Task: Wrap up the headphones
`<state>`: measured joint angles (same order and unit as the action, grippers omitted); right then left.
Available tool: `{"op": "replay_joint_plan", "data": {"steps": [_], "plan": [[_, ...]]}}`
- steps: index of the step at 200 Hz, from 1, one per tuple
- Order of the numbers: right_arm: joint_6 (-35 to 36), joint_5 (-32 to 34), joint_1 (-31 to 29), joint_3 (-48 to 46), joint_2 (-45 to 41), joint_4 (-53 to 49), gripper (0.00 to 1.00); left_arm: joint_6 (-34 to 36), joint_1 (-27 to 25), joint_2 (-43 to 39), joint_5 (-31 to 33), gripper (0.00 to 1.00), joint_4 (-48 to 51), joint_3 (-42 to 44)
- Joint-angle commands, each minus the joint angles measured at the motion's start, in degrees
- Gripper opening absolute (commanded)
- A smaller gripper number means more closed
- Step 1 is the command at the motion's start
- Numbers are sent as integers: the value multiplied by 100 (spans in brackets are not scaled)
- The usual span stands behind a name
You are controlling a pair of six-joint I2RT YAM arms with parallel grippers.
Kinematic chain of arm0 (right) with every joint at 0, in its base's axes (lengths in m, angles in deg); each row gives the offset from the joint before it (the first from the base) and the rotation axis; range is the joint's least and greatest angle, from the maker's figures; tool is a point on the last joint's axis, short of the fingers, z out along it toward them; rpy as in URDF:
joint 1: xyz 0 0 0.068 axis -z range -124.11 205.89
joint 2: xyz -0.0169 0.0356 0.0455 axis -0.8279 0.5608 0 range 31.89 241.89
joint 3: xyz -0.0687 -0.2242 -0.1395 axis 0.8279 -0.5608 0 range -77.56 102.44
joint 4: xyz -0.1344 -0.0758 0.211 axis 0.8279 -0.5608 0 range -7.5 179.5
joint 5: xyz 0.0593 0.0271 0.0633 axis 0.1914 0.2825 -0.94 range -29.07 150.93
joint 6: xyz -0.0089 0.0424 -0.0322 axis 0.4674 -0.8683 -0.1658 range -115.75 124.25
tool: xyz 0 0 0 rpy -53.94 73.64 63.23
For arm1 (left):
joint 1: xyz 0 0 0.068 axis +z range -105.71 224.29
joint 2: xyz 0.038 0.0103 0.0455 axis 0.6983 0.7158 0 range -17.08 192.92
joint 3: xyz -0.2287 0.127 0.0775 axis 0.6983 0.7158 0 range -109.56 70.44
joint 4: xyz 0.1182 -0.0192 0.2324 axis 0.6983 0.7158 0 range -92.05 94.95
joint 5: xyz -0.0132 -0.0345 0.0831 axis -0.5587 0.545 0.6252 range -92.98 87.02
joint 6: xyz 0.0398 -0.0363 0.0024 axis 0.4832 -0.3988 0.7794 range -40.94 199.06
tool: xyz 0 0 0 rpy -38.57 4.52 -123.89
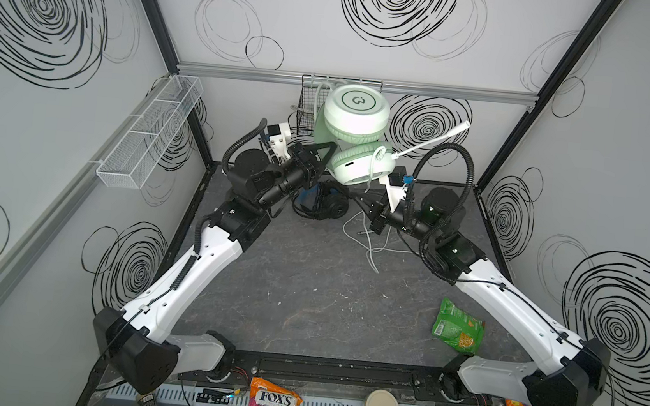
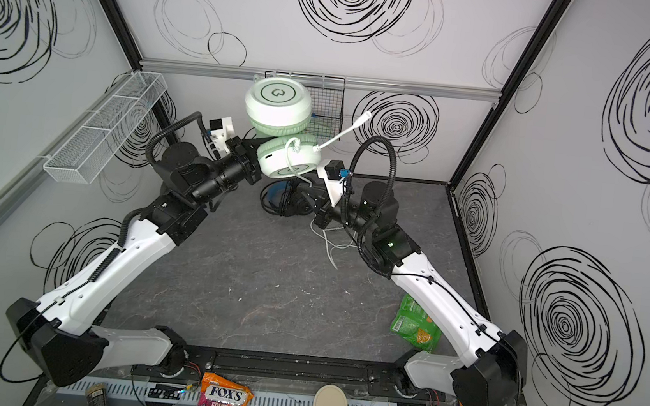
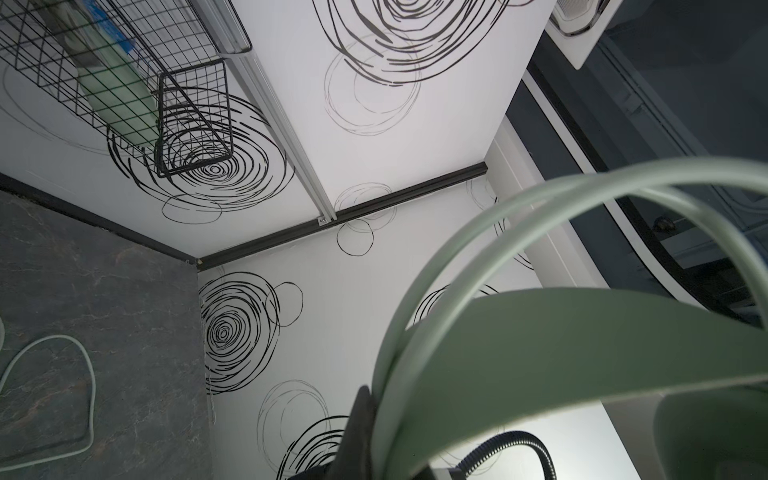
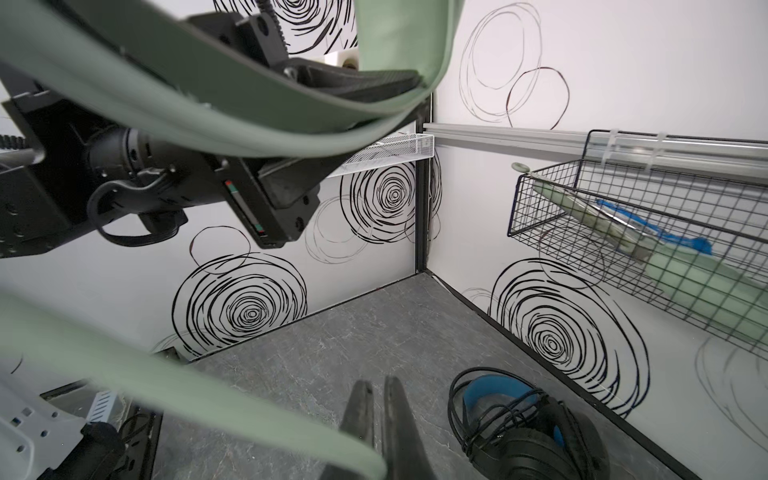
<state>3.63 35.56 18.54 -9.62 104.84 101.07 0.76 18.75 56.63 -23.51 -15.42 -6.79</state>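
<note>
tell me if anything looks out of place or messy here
The mint-green over-ear headset is held tilted in the air while its pale cable sprawls in loose, unwrapped loops on the dark table. A crumpled green snack packet lies stray beside the right arm.

Robotics lab test cell: a grey stone-patterned worktop (image 1: 306, 300) boxed in by white walls (image 1: 292, 18) printed with black scribbled spirals and by black frame posts (image 1: 150, 4). A white mesh basket (image 1: 151, 130) hangs at 10 o'clock, a black wire basket (image 1: 307, 104) at 12 o'clock, and two robot arms (image 1: 194, 277) are mounted at 6 o'clock.

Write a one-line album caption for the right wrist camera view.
Mint-green headset clamped in the left gripper; the right gripper shut, the black headset lying on the table.
</note>
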Motion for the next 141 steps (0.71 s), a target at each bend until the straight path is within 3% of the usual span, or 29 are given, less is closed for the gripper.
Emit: {"op": "replay_joint_plan", "data": {"steps": [1,31,70,101,129,141], "plan": [[348,157,60,329,133,-496,0,-64,-182,-278,-419,0,-818,-64],[650,274,113,550,134,-767,1,297,-273,-349,-371,0,-507,-2],[482,473,-14,234,-66,-750,1,176,-259,-218,-188,0,-874,-1],[450,643,-74,239,-4,-608,4,-6,-321,-6,-393,0,-1096,-229],[563,739,38,410,186,-602,6,624,-316,-128,-371,0,-408,-380],[572,729,112,428,238,-569,6,1210,-330,-201,-205,0,156,-521]]}}
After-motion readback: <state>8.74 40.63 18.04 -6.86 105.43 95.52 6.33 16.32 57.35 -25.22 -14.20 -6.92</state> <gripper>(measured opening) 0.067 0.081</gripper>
